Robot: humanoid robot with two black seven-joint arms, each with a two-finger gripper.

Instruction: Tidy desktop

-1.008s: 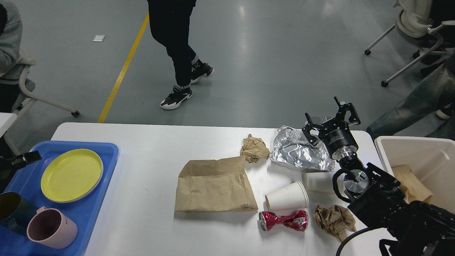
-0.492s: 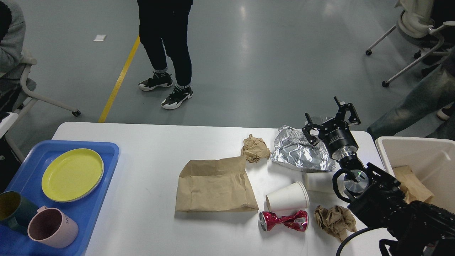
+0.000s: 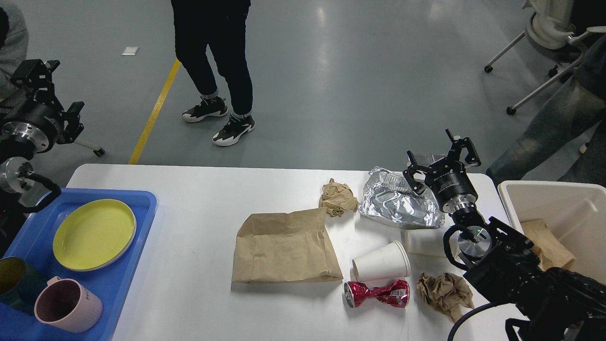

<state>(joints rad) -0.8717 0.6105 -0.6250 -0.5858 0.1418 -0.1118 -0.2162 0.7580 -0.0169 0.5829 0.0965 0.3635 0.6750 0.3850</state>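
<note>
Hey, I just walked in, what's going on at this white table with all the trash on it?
A two-armed robot is tidying the desktop. Its right hand hovers open and empty above the crumpled foil; its left hand is raised open beyond the blue tray of dishes. Nothing is held. A paper bag, paper wads, two tipped paper cups and a crushed red can lie on the table. The beige bin holds some brown paper.

The desktop (image 3: 189, 213) carries a flat brown paper bag (image 3: 286, 246), crumpled foil (image 3: 397, 204), two paper cups on their sides, a crushed red can (image 3: 377, 293) and two paper wads. The right gripper (image 3: 442, 158) hovers spread above the foil. The left gripper (image 3: 47, 87) is raised beyond the blue tray (image 3: 137, 227).
</note>
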